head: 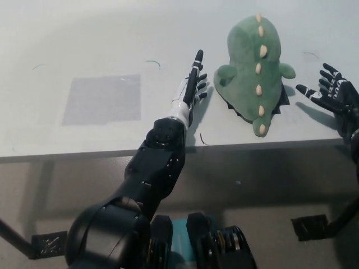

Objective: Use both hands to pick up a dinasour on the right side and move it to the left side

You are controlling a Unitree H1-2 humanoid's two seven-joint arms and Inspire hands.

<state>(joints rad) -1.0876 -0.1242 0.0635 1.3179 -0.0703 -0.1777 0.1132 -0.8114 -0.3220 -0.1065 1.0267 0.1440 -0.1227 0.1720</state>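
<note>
A green plush dinosaur (255, 64) with cream spikes down its back lies on the white table (84, 45), right of centre, its tail pointing toward the front edge. My left hand (190, 89) stands open just left of the toy, palm edge-on, a small gap from its side. My black right hand (331, 95) is open at the right, fingers spread, a short way from the dinosaur's right flank. Neither hand touches the toy.
A grey rectangular patch (102, 99) marks the table's left half. The table's front edge (84, 151) runs across the picture below the hands. Dark scuff marks (152, 62) dot the surface.
</note>
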